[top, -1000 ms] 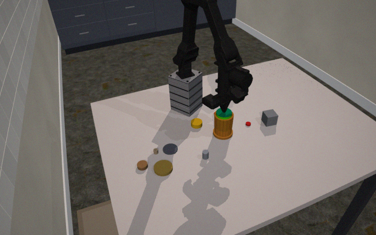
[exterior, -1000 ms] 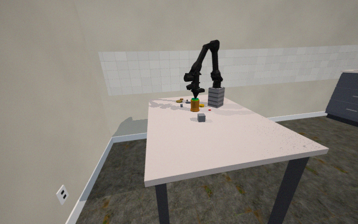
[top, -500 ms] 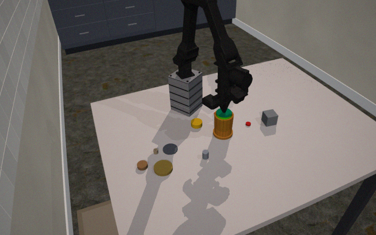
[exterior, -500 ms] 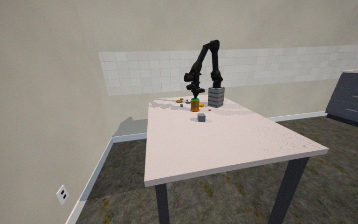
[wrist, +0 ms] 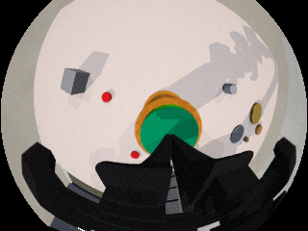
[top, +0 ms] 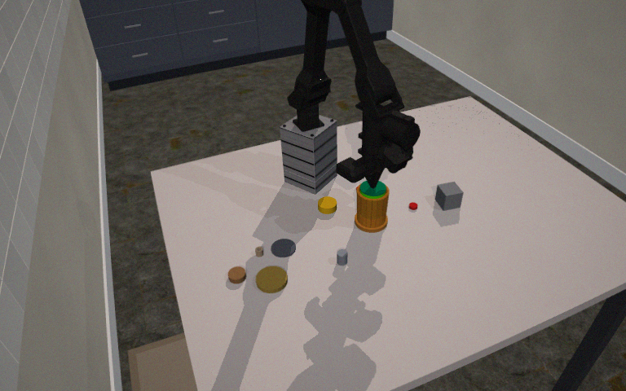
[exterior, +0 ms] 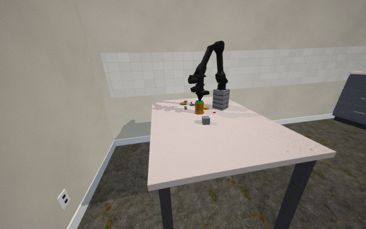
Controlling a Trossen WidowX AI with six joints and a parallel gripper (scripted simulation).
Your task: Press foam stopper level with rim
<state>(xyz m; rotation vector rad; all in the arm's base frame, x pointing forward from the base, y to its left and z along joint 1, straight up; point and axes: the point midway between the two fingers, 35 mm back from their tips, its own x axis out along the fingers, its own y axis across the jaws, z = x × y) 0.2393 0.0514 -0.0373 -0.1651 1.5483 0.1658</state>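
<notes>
An orange ribbed jar (top: pixel 372 208) stands upright on the white table, a little in front of the arm's grey base block (top: pixel 308 154). A green foam stopper (top: pixel 372 189) sits in its mouth, its top about at the rim. My gripper (top: pixel 372 182) is shut with nothing between the fingers, pointing straight down, its tip on the middle of the stopper. In the wrist view the stopper (wrist: pixel 169 130) fills the jar's orange rim (wrist: pixel 148 112) just ahead of the closed fingertips (wrist: pixel 168 142). In the exterior view the jar (exterior: pixel 198 107) stands under the gripper (exterior: pixel 198 99).
A grey cube (top: pixel 448 195) and a small red disc (top: pixel 412 205) lie right of the jar. A yellow disc (top: pixel 326 204) lies to its left. A small grey cylinder (top: pixel 341 257), a dark grey disc (top: pixel 283 247), an ochre disc (top: pixel 271 278) and a brown disc (top: pixel 236 274) lie in front left.
</notes>
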